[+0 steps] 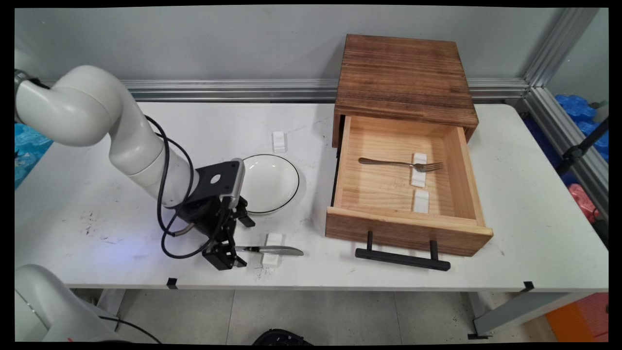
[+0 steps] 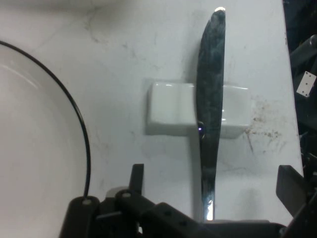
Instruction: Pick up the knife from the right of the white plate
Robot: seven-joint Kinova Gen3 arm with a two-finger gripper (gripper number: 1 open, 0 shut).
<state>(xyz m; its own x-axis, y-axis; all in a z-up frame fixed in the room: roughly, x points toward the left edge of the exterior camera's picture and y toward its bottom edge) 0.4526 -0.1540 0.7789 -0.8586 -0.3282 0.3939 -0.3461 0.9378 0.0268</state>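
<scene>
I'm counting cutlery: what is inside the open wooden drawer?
Inside the drawer a fork lies across one small white rest; a second white rest sits bare nearer the front. The part under the wooden top is hidden.

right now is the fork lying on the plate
No, the fork lies inside the open drawer across a white rest; the plate holds nothing.

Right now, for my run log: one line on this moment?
hand: open, astride knife handle | knife: across white rest | plate: beside | fork: in open drawer
</scene>
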